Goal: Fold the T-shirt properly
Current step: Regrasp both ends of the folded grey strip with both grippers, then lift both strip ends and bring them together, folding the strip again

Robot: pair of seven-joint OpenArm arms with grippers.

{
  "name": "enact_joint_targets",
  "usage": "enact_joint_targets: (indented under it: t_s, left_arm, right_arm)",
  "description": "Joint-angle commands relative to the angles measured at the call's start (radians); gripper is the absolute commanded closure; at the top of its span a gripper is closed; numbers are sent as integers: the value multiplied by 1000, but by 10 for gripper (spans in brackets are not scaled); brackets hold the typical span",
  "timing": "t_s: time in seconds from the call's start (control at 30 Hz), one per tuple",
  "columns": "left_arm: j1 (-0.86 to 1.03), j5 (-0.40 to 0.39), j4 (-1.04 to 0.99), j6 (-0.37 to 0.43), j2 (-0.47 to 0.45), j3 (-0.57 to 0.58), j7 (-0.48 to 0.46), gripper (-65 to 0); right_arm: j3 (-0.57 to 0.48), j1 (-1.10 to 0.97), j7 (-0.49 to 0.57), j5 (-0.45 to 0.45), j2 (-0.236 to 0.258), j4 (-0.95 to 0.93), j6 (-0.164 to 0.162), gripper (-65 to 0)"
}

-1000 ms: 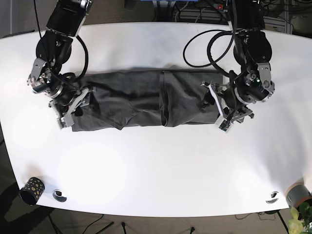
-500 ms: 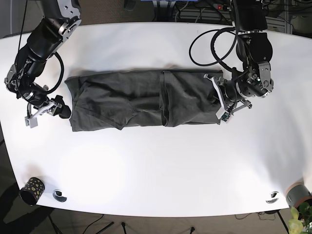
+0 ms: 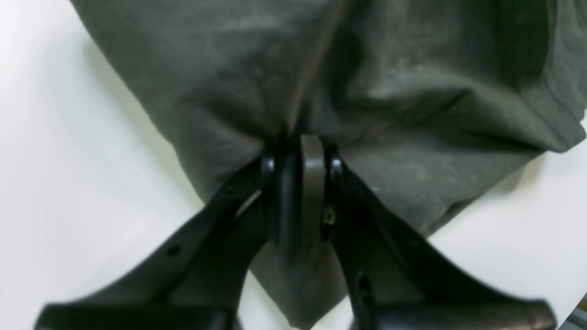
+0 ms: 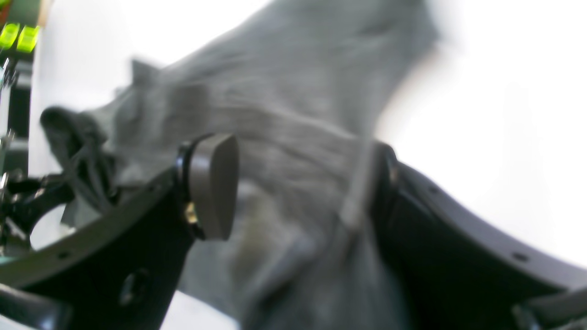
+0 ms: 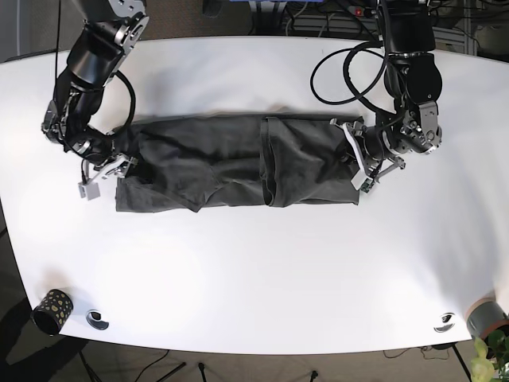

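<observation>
The left gripper pinches the dark grey cotton T-shirt at its 3 o'clock edge, while the right gripper, blurred, seemingly gapes over the 9 o'clock edge

No readable text, labels, brands or numbers on any surface in view

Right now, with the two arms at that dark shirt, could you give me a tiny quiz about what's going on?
1. True or false: the left gripper is shut on the T-shirt.
2. Are the right gripper jaws open or closed?
3. On the table, the shirt lies: A) in a ball, B) as a long band, C) hanging off the edge.

Key: 1 true; 2 open, with cloth between them; 3 B.
</observation>
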Motion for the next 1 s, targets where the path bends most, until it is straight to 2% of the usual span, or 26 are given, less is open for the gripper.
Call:
enact_joint_targets:
  t_s: [0.0, 0.1, 0.17, 0.23, 0.33, 0.53, 0.7, 0.8, 0.97]
  left_arm:
    - [-14, -4, 17, -1, -5, -2, -2, -49]
    - [-14, -2, 17, -1, -5, -2, -2, -49]
    - [-14, -2, 14, -1, -5, -2, -2, -49]
    - [-16, -1, 9, -1, -2, 0, -2, -49]
    - [-16, -1, 0, -1, 1, 2, -3, -49]
    - [-28, -1, -121, -1, 40, 3, -17, -49]
    - [-66, -1, -232, -1, 70, 5, -39, -49]
    - [-89, -1, -270, -1, 107, 5, -39, -49]
    - [-102, -1, -305, -1, 146, 6, -39, -49]
  right_arm:
    - [-10, -1, -13, -21, -14, 49, -1, -373]
    - [-14, -7, -12, -21, -40, 86, -1, -368]
    - [-14, -7, 2, -21, -43, 95, -1, -325]
    - [-17, -5, 21, -21, -42, 95, -1, -179]
    - [-17, 6, 21, -21, -37, 95, -1, 0]
    - [-17, -34, 21, -22, -1, 224, -1, 0]
    - [-17, -96, 16, -15, 33, 437, -1, 0]
    - [-19, -128, 10, -13, 36, 544, -1, 0]
    - [-34, -140, -59, -12, 29, 693, -1, 0]
